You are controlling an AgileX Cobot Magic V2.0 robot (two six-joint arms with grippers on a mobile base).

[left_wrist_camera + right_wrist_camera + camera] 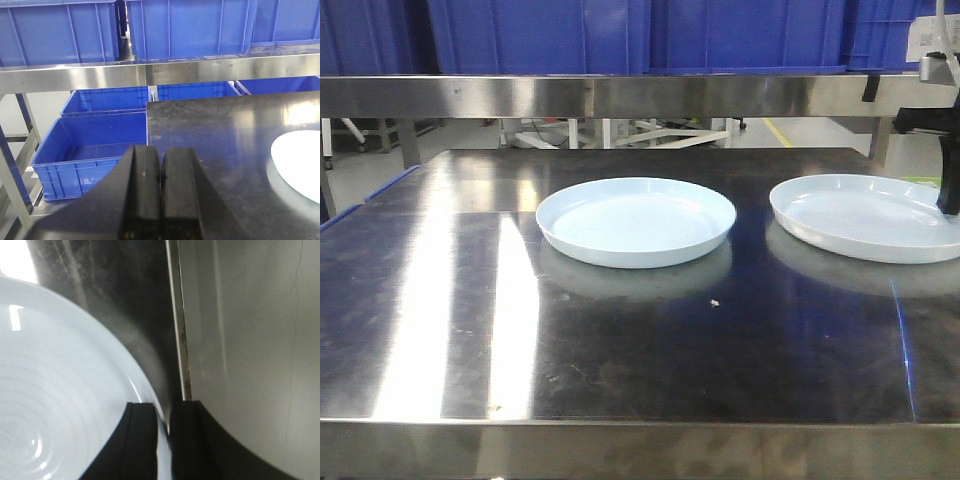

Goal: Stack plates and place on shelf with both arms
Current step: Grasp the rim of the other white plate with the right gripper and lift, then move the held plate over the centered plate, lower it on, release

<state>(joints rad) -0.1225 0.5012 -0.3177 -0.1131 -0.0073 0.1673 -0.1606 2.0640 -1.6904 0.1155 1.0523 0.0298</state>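
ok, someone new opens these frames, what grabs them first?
Two pale discs on mirror-like steel: the centre plate sits free on the steel tabletop, while the right plate, near the table's right edge, has its rim pinched in the right claw. The left claw is shut on nothing, near the table's left edge. Behind, blue crates line the shelf.
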